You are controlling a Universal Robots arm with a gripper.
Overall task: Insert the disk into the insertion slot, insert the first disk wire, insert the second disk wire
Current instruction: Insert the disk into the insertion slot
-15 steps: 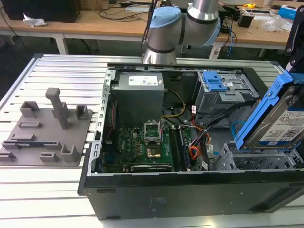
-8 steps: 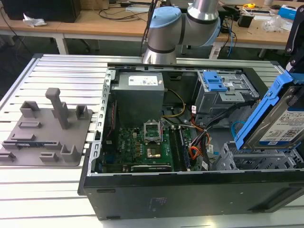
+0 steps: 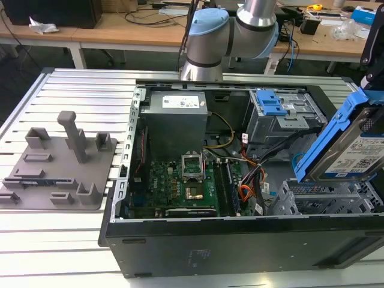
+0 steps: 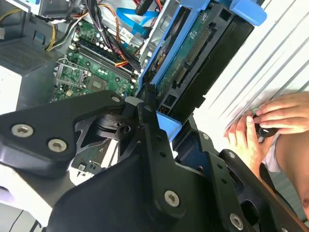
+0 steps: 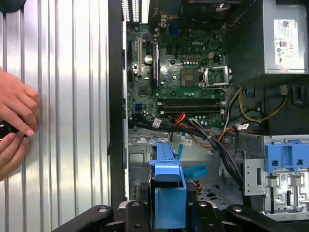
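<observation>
The black claw (image 5: pixel 169 215) is clamped on the silver hard drive in its bright blue plastic caddy (image 3: pixel 360 147), which hangs tilted just above the light grey perforated sheet-metal drive cage (image 3: pixel 318 201), outside its mouth.

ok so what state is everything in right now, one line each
tool, shut on the disk
disk, tilted, held over the insertion slot, not in yet
insertion slot, empty
second disk wire, loose, not on the disk
computer case, side open
processor socket, cover plate raised
</observation>
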